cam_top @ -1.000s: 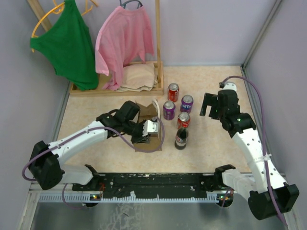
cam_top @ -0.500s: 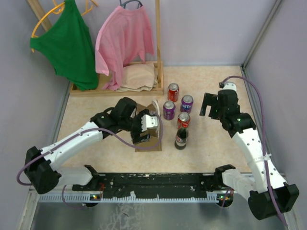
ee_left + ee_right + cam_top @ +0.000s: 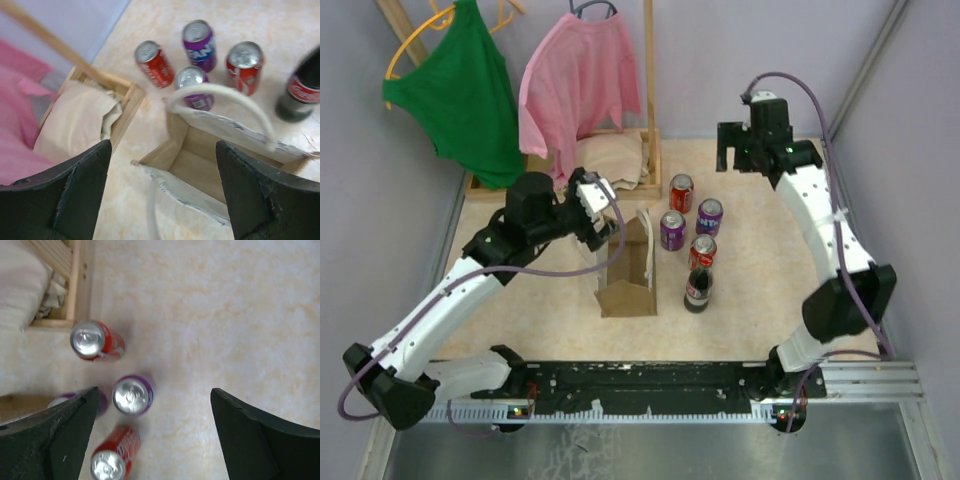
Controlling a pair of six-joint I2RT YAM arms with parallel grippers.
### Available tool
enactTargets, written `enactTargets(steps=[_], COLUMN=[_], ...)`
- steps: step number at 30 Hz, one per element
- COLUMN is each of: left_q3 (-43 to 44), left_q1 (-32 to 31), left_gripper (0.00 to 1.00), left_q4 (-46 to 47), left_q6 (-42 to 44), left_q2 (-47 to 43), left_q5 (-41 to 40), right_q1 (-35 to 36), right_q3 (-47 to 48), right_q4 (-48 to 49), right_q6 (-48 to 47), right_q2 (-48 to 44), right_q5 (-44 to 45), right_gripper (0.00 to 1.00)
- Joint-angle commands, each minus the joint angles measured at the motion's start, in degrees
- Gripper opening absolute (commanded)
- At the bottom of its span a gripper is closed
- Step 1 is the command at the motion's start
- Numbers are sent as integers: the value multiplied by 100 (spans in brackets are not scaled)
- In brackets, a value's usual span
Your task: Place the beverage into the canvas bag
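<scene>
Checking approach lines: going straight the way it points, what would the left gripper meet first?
Probably the canvas bag: its open mouth lies right ahead of the left gripper, though depth is unclear.

White arms (image 3: pixel 440 310), black joints, black left hand (image 3: pixel 600 210) and right hand (image 3: pixel 730 158), purple cables (image 3: pixel 782 75).

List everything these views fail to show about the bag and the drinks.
- Top view: the canvas bag shows its outer wall, so its floor is unseen. The labels on the cans are too small to read.
- Left wrist view: the dark bottle is blurred and cut off by the right edge. The left gripper finger hides the bag's right corner.
- Right wrist view: the lowest red can is cut by the bottom edge.
</scene>
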Motion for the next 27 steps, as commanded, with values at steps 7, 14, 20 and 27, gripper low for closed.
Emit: enactTargets(steps=[7,14,20,27], left_q3=[-878,-1796,-2063,-2059], left_q1=[1893,2634,2953,3052], left_gripper=[91,91,91,91], left_q4=[271,-292,-555,-403], left_q6=[-1866,-2107,-2222,-2287], left_q2=[-774,-1741,-2117,-2010], left_q5=[-117,-28,139,282], right_q1=[348,709,796,824], right_q3=[2375,2758,2718,2958], right_q4=[-265,24,166,-273], right_q6=[-563,-329,-201,-117], right_q2=[2700,3153,3225,3631], right_q5=[-475,-497,-627,-549], right_gripper=[90,92,99,95])
